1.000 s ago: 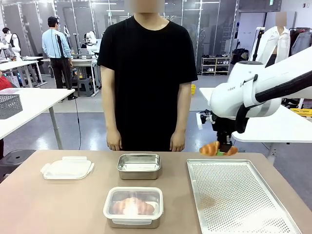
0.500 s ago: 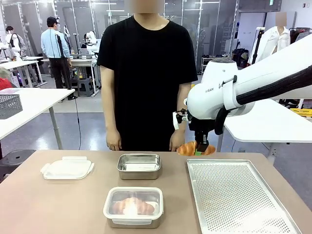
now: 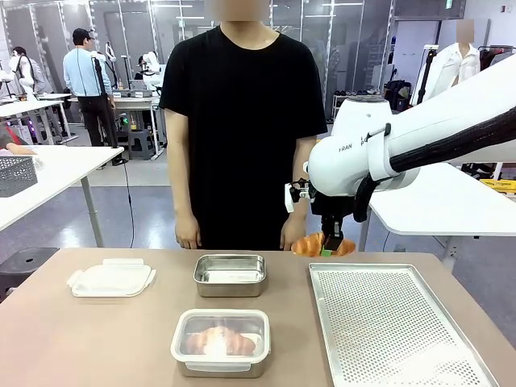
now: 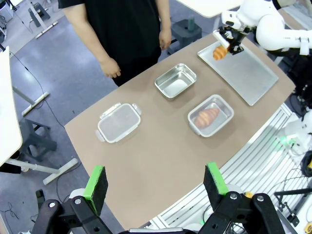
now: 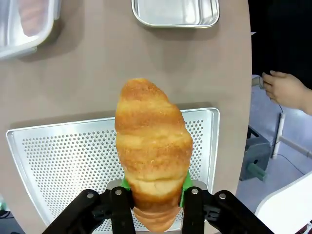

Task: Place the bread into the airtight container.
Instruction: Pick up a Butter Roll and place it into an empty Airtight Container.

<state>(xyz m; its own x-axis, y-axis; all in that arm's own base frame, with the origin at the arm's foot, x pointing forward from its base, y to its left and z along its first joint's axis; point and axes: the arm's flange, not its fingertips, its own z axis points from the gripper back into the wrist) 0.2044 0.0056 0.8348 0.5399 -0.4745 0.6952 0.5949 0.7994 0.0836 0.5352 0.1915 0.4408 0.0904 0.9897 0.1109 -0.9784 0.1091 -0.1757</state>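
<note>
A golden croissant, the bread point(image 3: 313, 244) point(image 5: 153, 141), hangs above the far left corner of the perforated tray point(image 3: 395, 330), with my right gripper point(image 3: 329, 246) point(image 5: 153, 187) shut on it. The left wrist view also has the bread point(image 4: 219, 51) over the tray point(image 4: 243, 73). The open steel airtight container point(image 3: 230, 274) point(image 4: 176, 80) point(image 5: 175, 12) stands empty at the table's middle, left of and below the bread. Its clear lid point(image 3: 111, 277) point(image 4: 118, 123) lies apart at the far left. My left gripper point(image 4: 155, 181) is open, high above the table.
A second container point(image 3: 220, 341) point(image 4: 210, 115) with a clear lid on it and a croissant inside sits near the front edge. The person stands at the far side, hands point(image 3: 189, 239) hanging at the table's edge; one hand point(image 5: 287, 90) is near the right wrist.
My right arm has carried the bread leftward from above the tray's far edge to its far left corner. It has barely moved in the last half second.
</note>
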